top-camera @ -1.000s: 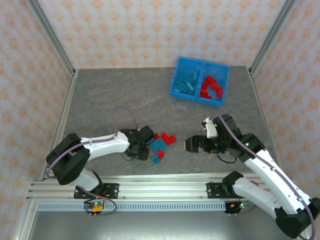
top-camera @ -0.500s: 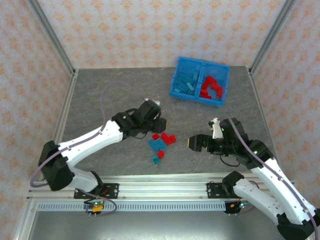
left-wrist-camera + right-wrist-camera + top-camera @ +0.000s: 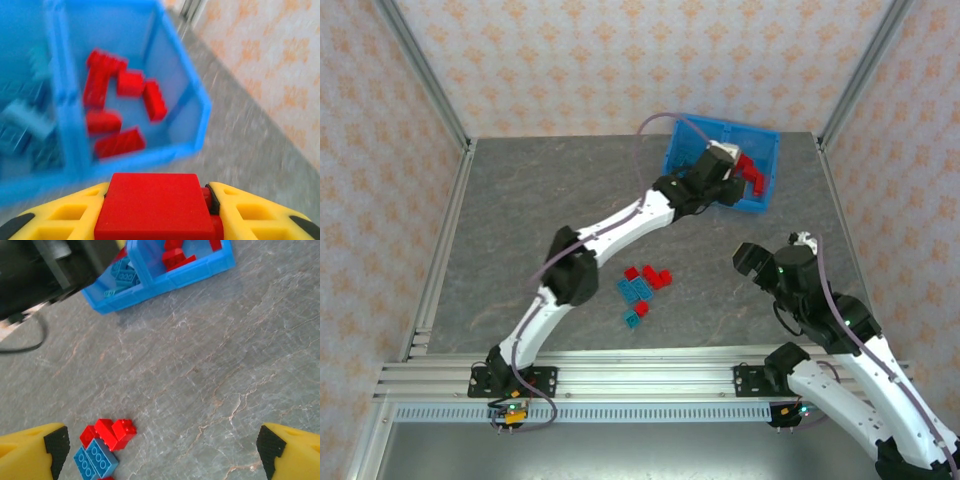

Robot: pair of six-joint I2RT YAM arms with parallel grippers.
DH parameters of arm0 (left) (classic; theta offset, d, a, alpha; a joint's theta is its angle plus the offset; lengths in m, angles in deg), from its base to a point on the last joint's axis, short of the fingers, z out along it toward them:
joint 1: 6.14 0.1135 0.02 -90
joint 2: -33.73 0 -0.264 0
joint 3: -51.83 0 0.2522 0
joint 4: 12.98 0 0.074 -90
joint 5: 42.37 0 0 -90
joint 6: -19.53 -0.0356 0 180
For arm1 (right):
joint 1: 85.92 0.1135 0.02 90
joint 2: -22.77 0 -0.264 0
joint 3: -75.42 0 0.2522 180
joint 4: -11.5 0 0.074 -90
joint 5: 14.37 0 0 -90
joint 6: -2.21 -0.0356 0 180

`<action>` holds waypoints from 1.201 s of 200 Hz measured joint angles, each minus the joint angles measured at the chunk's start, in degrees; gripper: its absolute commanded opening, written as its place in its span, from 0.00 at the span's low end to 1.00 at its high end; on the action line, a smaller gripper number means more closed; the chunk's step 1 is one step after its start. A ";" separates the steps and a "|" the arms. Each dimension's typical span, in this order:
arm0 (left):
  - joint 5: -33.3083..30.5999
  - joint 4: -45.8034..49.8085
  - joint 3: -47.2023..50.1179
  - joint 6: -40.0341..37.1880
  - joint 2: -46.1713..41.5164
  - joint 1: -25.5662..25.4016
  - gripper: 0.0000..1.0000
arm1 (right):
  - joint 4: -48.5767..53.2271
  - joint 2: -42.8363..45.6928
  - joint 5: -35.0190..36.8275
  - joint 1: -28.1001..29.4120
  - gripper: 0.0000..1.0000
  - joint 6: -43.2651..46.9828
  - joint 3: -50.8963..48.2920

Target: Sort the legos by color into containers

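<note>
blue bin [image 3: 172, 60] holding red bricks [image 3: 120, 142] and light blue bricks [image 3: 122, 272], red brick [image 3: 155, 205] between yellow fingers [image 3: 250, 212], grey marbled table [image 3: 200, 365], peach floral walls [image 3: 620, 60]

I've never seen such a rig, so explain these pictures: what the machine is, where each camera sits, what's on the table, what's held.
Two robot arms are bolted at the near edge of a grey table. One picture looks down from above and behind them; the other two come from a camera on each wrist. The left hand grips a red brick at the blue bin, one compartment holding red bricks, the other blue bricks. The right hand is open and empty above the table, where a small pile of loose red and blue bricks waits.
</note>
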 measured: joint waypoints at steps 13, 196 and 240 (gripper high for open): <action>-0.04 -0.59 -11.58 -2.23 8.26 0.00 0.34 | -0.09 1.05 0.63 0.00 0.97 -0.55 -0.17; -15.02 -18.62 -19.02 -21.05 20.24 -1.70 0.78 | -1.40 -0.87 1.20 0.00 0.98 -1.46 -1.36; -12.50 -26.75 22.62 -14.99 -11.69 -3.89 0.78 | -1.60 -0.87 0.57 0.00 0.99 1.22 -1.36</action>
